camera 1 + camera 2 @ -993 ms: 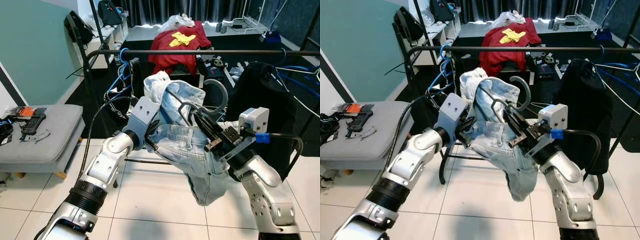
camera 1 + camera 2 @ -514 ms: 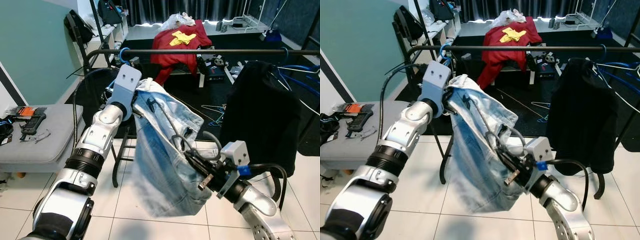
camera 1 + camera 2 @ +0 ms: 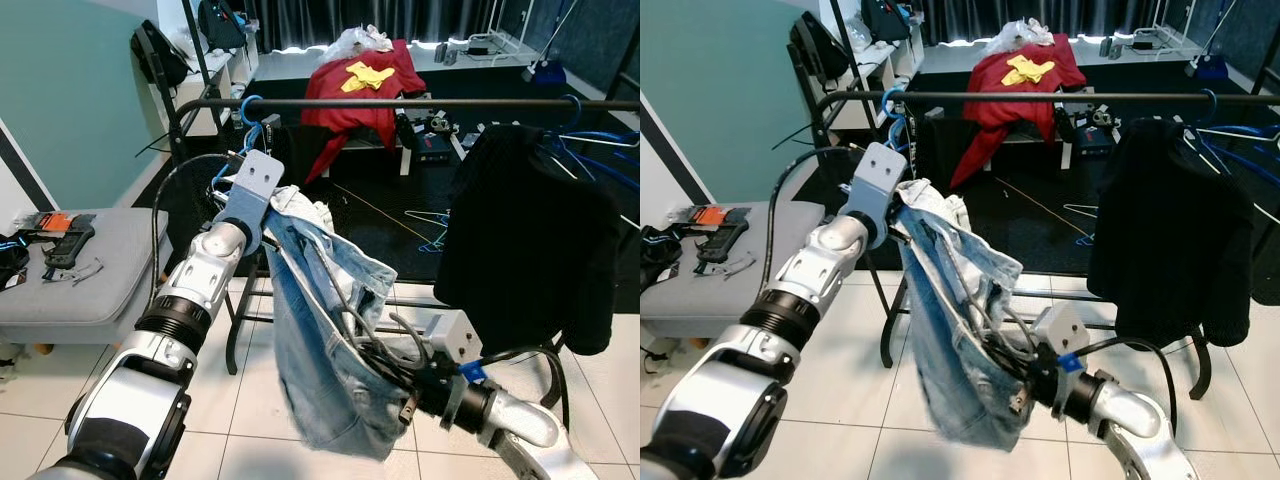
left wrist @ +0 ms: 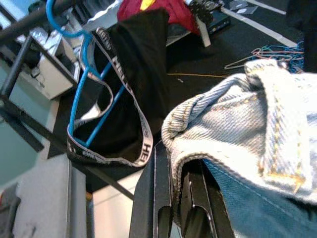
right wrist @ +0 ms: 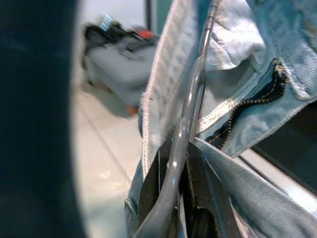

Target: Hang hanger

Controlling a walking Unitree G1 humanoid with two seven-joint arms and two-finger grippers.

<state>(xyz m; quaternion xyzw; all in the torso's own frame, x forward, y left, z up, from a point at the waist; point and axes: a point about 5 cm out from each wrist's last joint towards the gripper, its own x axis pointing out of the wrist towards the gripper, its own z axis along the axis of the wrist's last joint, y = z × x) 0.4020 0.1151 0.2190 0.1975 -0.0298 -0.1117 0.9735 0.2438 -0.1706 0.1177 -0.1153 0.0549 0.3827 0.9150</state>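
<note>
A pair of light blue jeans [image 3: 320,350] hangs in the air in front of the black clothes rail [image 3: 400,103]. My left gripper [image 3: 274,212] is shut on the waistband, just below the rail's left end; in the left wrist view the fingers [image 4: 161,198] pinch its edge. Low on the right, my right gripper [image 3: 392,368] is shut on a silver wire hanger [image 5: 192,99] threaded inside the jeans. The hanger's hook [image 3: 408,330] pokes out of the denim. The fabric hides most of the hanger.
A black garment [image 3: 520,220] hangs on the rail's right part, beside blue hangers [image 3: 600,150]. Black briefs on a blue hanger [image 4: 124,84] hang at the rail's left end. A grey bench [image 3: 90,265] with tools stands at left. Red clothing [image 3: 360,85] lies behind.
My left gripper has lifted the waistband up and left toward the rail's left end, then sunk a little. My right gripper has dropped low with the hanger, so the jeans hang stretched downward.
</note>
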